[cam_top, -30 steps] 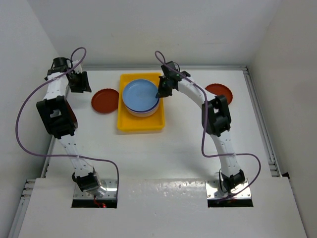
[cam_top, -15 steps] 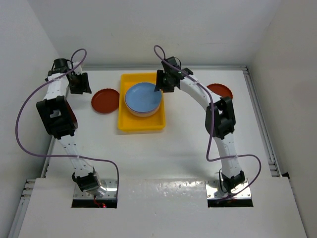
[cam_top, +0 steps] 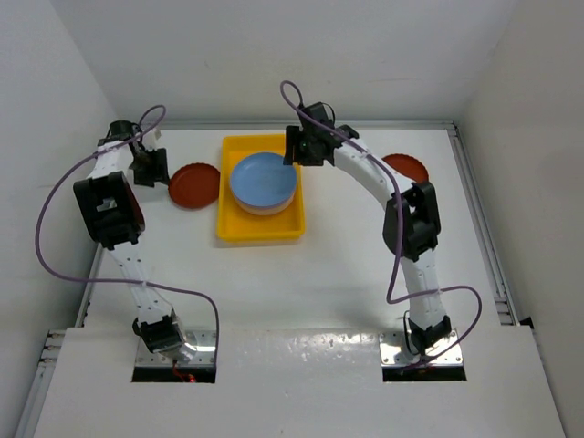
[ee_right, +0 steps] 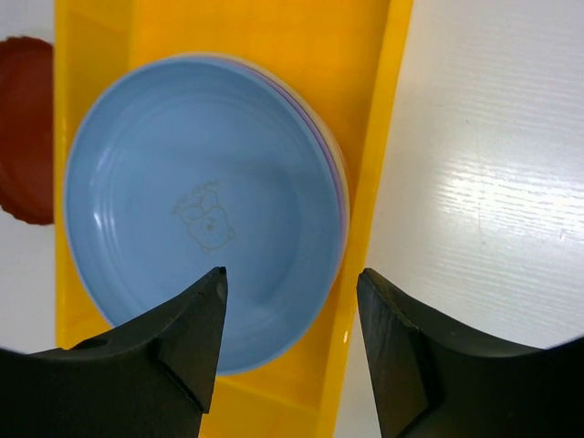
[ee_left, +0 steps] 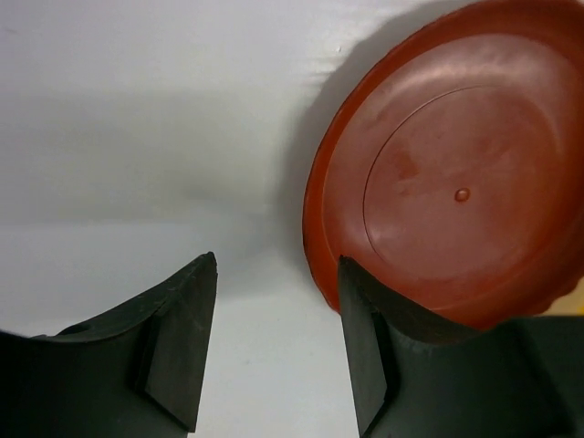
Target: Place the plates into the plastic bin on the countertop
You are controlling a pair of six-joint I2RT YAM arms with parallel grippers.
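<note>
The yellow plastic bin (cam_top: 260, 230) (ee_right: 370, 137) holds a stack of plates with a light blue plate (cam_top: 264, 179) (ee_right: 205, 210) on top and lilac rims showing beneath. My right gripper (cam_top: 302, 146) (ee_right: 292, 274) hovers open above the stack's right edge and the bin's rim, holding nothing. One dark red plate (cam_top: 193, 185) (ee_left: 456, 182) lies on the countertop (cam_top: 347, 260) left of the bin. My left gripper (cam_top: 153, 168) (ee_left: 276, 265) is open at this plate's left edge, one finger over the rim. Another dark red plate (cam_top: 406, 167) lies right of the bin.
White walls enclose the countertop on the left, back and right. Metal rails (cam_top: 479, 228) run along its edges. Purple cables loop from both arms. The left arm's elbow (cam_top: 108, 212) stands close to the left wall.
My right gripper opened and let go of the light blue plate, which now rests flat on the stack. My left gripper moved down toward the left dark red plate.
</note>
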